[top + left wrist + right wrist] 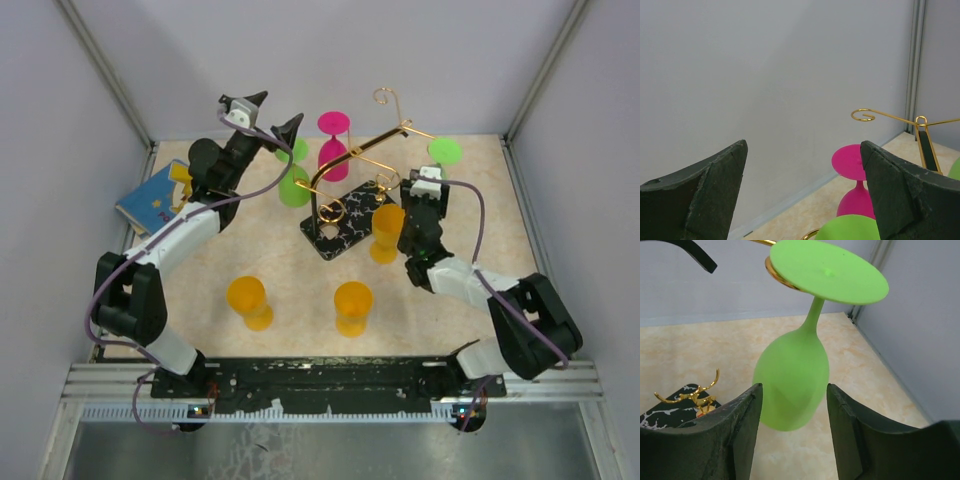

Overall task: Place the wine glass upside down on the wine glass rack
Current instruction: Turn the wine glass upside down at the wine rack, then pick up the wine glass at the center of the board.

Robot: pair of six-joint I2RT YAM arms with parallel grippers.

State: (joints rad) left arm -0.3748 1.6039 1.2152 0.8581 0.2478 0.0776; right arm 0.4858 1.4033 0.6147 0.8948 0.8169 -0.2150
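Observation:
The wine glass rack, gold wire on a black marbled base, stands mid-table. A green wine glass hangs upside down by its foot from the rack's right arm. My right gripper is open, with its fingers on either side of the bowl's lower part and not touching it. A second green glass and a pink glass also hang upside down on the rack. My left gripper is open and empty, raised above the left green glass. The left wrist view shows the pink glass and a gold spiral.
Three orange glasses are on the table: one beside the rack base, one front centre and one front left. A blue book lies at the left edge. Grey walls close in the back and sides.

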